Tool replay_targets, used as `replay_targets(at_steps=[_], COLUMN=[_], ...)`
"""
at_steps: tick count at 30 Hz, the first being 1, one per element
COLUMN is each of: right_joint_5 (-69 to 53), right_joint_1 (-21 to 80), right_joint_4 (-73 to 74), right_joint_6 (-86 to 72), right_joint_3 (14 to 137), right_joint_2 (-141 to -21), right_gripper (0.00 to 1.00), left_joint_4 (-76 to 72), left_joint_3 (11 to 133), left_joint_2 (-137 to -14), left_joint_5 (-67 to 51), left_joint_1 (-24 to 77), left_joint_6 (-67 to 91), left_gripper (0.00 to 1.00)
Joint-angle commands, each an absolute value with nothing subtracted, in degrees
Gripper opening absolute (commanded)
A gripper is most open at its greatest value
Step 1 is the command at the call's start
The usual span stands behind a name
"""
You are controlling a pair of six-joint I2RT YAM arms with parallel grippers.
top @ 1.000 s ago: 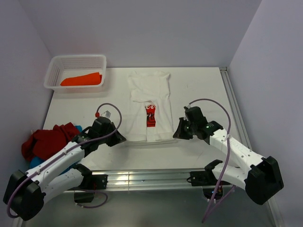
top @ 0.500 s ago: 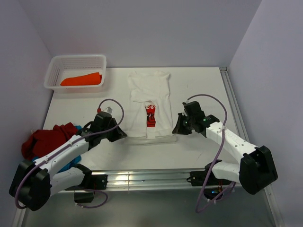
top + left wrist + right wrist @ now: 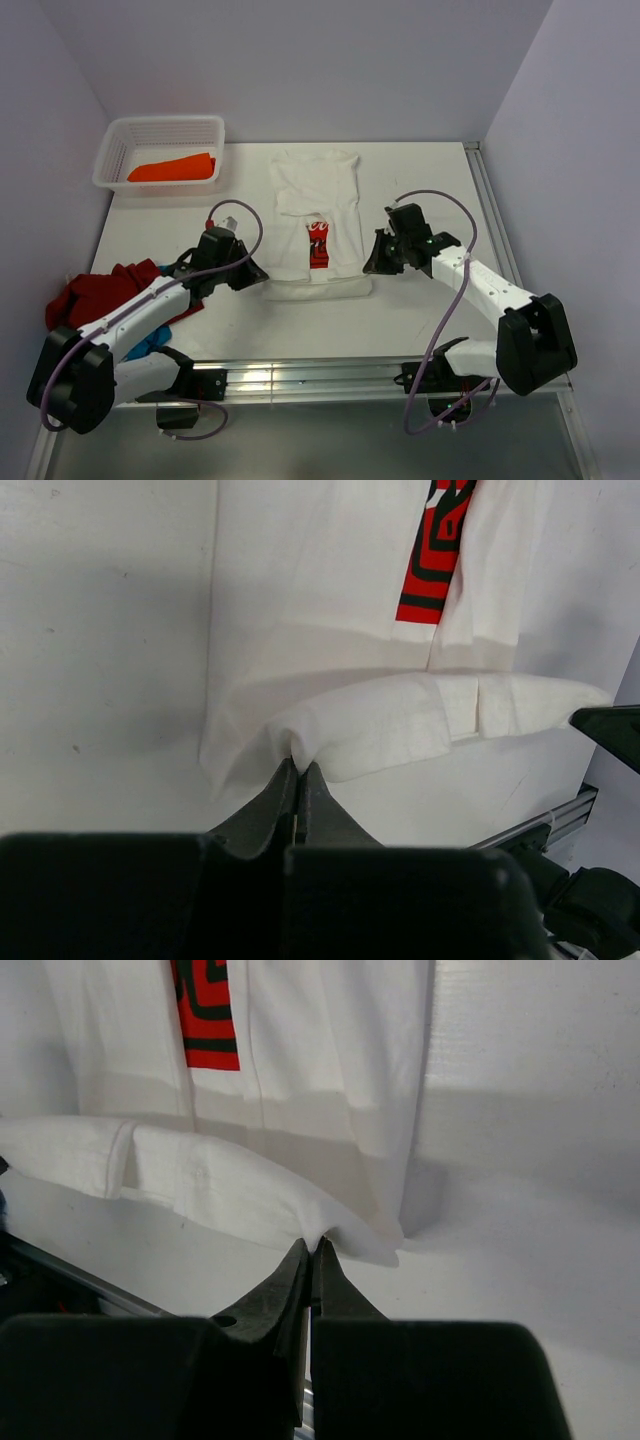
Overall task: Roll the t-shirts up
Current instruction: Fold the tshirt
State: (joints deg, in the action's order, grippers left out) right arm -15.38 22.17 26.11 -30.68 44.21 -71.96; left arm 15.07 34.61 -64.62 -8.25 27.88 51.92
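Note:
The white t-shirt with a red print lies flat mid-table, collar at the far end. Its near hem is turned over into a thick band. My left gripper is shut on the band's left corner, and my right gripper is shut on its right corner. In the left wrist view the gripper pinches a peak of white cloth. The right wrist view shows the gripper pinching the fold the same way. An orange t-shirt lies in the basket. Dark red and blue t-shirts are heaped at the left.
The white perforated basket stands at the far left corner. A metal rail runs along the near table edge. Purple walls close in the left, back and right sides.
Both grippers have moved away from the near edge with the hem in them. The hem now is held up off the table near the shirt's lower end, leaving the bottom of the print in view.

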Motion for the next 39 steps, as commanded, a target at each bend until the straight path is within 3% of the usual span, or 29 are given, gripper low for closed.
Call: replay_targets(at_steps=[1, 24, 39], right_joint_5=[-15.6, -16.1, -15.4], right_joint_1=[21.4, 19.4, 18.9], right_joint_4=[24.3, 19.8, 21.3], right_joint_6=[-29.4, -29.5, -29.8], right_joint_3=[47.5, 50.4, 54.0], right_joint_2=[-73.3, -83.6, -84.2], right_gripper=[0.0, 0.0, 0.0], left_joint_4=[12.3, 5.5, 8.5], left_joint_3=[36.7, 36.7, 39.8], left_joint_2=[-65.9, -74.3, -72.3], left_joint_5=[-9.1, -9.9, -7.6], left_joint_1=[27.1, 25.1, 25.1], left_joint_6=[50.1, 48.4, 47.0], left_gripper=[0.0, 0.0, 0.03])
